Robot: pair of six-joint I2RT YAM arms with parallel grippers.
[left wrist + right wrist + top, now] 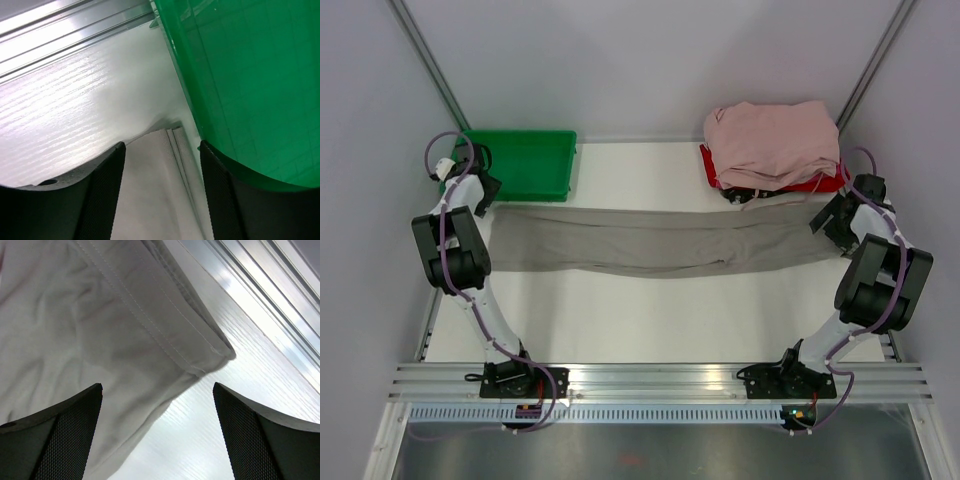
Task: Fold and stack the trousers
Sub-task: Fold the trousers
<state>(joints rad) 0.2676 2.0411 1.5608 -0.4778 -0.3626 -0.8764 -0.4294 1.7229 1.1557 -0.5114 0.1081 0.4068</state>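
The taupe trousers (650, 240) lie stretched flat across the table from left to right. My left gripper (485, 192) is at their left end, beside the green tray. In the left wrist view it (161, 146) is open, its fingers (102, 190) straddling the hem of a trouser leg (150, 180) without closing on it. My right gripper (830, 222) is at the right end. In the right wrist view it (156, 387) is wide open and empty, with the stitched corner of the trousers (100, 315) just ahead of and partly between the fingers.
A green tray (525, 165) sits at the back left, close against my left gripper (250, 75). A pile of pale pink garments (775, 140) lies on a red tray (825, 185) at the back right. White table (192, 432); aluminium rails run along its edges.
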